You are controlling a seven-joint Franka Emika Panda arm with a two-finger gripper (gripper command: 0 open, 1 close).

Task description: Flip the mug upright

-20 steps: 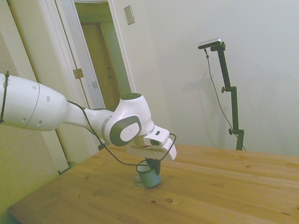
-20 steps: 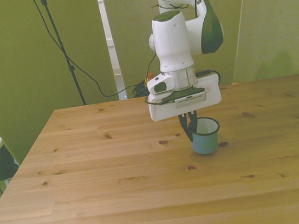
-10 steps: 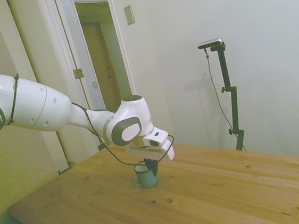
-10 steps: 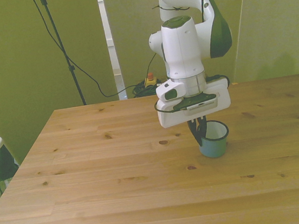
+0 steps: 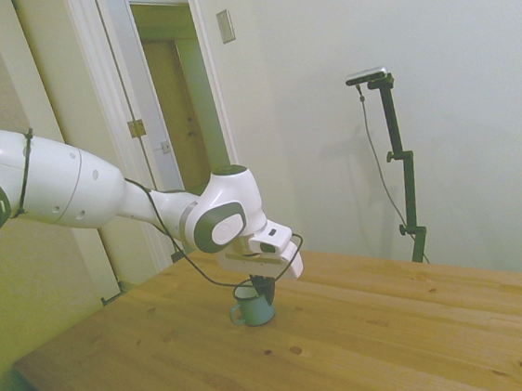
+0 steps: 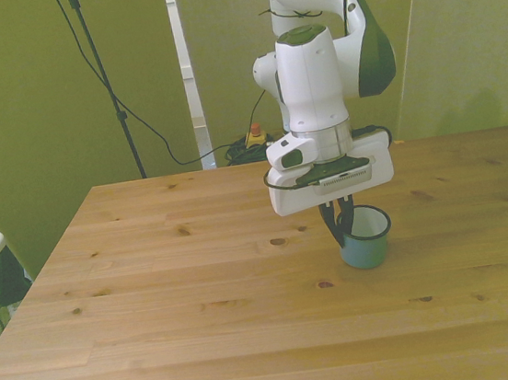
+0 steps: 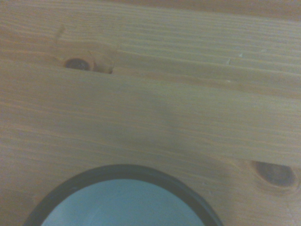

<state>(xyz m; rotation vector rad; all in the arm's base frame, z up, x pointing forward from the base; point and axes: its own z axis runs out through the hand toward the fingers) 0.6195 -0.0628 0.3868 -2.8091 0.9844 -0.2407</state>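
Mug (image 6: 365, 239) upright on desk (image 6: 197, 327), near rim hidden by gripper (image 6: 341, 226), apparently pinching rim, wrist view cut off.

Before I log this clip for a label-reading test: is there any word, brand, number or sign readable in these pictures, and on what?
None can be read.
The mug: plain light blue, no print showing.
The gripper body: a dark ribbed strip on its front, no legible letters.
The table: bare wood grain and knots only.
The wall plate by the door: blank.
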